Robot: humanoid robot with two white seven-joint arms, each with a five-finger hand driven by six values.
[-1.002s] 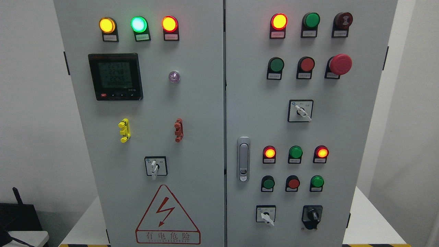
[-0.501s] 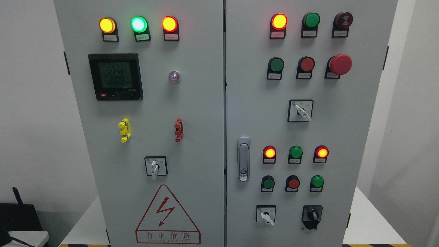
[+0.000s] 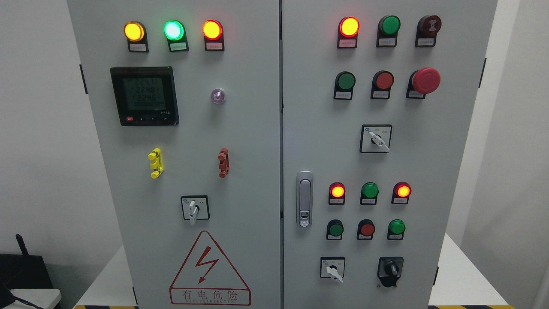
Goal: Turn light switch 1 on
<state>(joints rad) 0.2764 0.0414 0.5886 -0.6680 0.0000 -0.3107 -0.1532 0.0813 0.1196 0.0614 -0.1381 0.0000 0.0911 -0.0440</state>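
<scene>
A grey electrical cabinet [image 3: 257, 141] with two doors fills the head view. Its right door carries rows of buttons and lamps: a lit red lamp [image 3: 348, 26] at the top, then a green push button [image 3: 345, 80], a red push button [image 3: 383, 80] and a red mushroom stop button [image 3: 425, 80]. Lower down sit lit red lamps [image 3: 337, 191] [image 3: 402, 190] and an unlit green lamp [image 3: 369, 190], with green, red and green buttons [image 3: 366, 229] beneath. Rotary selector switches [image 3: 376, 138] [image 3: 332, 268] [image 3: 390, 269] are also on this door. Neither hand nor arm shows.
The left door holds yellow, green and red lit lamps [image 3: 173, 30], a digital meter [image 3: 144, 95], a selector switch [image 3: 194, 208] and a warning triangle [image 3: 209, 268]. A door handle [image 3: 304, 198] sits by the centre seam. A white table [image 3: 459, 279] at the lower left bears a black device.
</scene>
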